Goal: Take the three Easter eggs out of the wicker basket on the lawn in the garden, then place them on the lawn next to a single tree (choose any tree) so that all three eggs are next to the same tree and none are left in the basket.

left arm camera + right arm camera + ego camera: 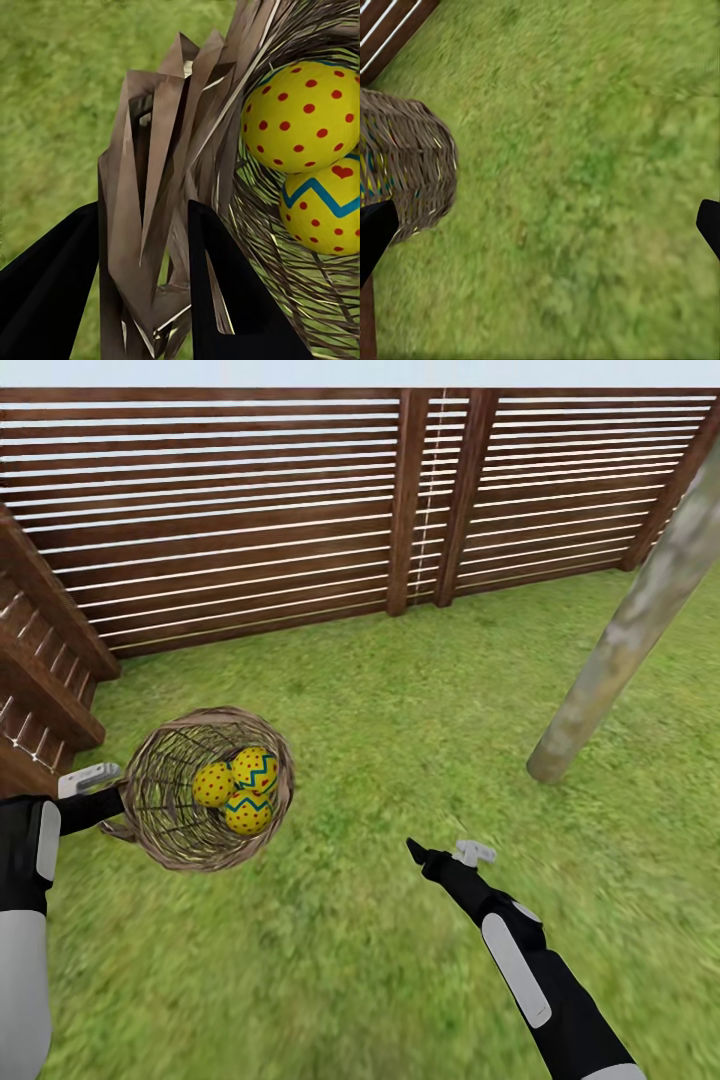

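At the far left of the head view a stepped run of brown fence (40, 660) comes forward along the edge of the lawn (400, 690). Just below it the left gripper (112, 800) reaches in from the left and has the basket (160, 800) by its rim; in the left wrist view the two dark fingers (225, 300) stand on either side of the thick braided rim (157, 225), closed onto it. The basket is tipped toward the camera so that its open mouth shows, and it appears lifted off the grass. Inside it the three eggs (240, 788) lie bunched together and touching, all yellow with red dots, two of them showing a blue-green zigzag band. To the right of the basket is open grass, and beyond it the slatted fence runs across the back of the garden. Lower and right of centre the right gripper (440, 855) hangs above bare grass, well apart from the basket, holding nothing; in the right wrist view its fingertips (375, 232) sit wide apart at opposite edges. At the far right the pale tree trunk (620, 650) rises out of the lawn at a slant.
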{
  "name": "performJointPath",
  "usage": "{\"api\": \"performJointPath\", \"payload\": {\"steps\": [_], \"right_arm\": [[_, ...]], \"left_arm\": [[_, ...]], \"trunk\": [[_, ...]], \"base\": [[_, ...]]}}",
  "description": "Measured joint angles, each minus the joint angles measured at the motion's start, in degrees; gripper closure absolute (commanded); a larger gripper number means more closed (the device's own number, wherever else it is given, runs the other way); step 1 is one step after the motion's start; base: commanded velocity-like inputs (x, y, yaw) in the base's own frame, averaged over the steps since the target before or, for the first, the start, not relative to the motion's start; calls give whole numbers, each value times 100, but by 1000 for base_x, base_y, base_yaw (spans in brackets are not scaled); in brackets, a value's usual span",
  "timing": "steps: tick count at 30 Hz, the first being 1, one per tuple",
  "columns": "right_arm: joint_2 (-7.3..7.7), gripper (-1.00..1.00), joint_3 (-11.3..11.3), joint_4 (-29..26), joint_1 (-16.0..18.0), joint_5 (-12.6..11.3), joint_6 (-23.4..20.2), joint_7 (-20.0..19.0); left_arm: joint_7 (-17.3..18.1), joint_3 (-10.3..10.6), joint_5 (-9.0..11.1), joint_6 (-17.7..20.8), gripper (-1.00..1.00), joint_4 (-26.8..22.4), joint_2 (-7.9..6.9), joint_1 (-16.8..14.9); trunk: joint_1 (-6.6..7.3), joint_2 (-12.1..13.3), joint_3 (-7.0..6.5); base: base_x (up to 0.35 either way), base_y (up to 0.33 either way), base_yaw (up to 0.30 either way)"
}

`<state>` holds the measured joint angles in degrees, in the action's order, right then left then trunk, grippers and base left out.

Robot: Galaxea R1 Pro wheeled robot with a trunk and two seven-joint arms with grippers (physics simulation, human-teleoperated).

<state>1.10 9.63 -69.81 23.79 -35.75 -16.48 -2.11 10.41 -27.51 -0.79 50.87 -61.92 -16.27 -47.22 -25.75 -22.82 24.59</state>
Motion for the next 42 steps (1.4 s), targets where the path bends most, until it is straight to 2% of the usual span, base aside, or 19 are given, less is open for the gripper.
{"api": "performJointPath", "payload": {"steps": [42], "right_arm": [[0,-100,0,8,-1,1,11,0]], "left_arm": [[-1,0,-5,-10,100,1,0,0]], "trunk": [[0,0,-402]], "base": [[0,0,1]]}}
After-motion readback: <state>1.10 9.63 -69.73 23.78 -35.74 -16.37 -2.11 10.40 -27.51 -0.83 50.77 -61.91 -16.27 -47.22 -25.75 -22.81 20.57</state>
